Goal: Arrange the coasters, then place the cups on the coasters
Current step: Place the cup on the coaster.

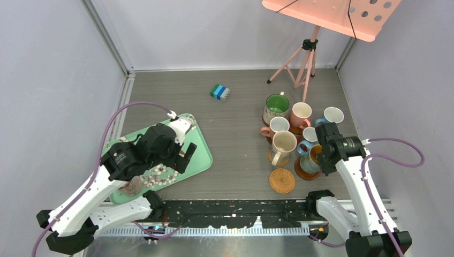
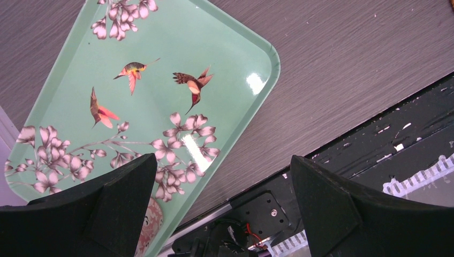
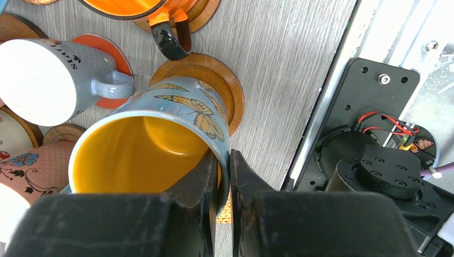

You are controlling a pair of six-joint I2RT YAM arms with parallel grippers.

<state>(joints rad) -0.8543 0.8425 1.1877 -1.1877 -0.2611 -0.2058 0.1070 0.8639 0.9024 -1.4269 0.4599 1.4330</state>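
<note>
Mint-green tray [image 2: 176, 48] lies under the left gripper [image 2: 222, 206], whose fingers stand wide apart, holding nothing. Rightward, the right gripper [image 3: 224, 176] is clamped on the yellow-inside butterfly mug's [image 3: 155, 139] rim, tilted over a brown wooden coaster [image 3: 222, 80] among the other cups [image 1: 289, 128].

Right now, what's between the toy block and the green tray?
Nothing, just bare table between the block and the tray, seen in the top view.
</note>
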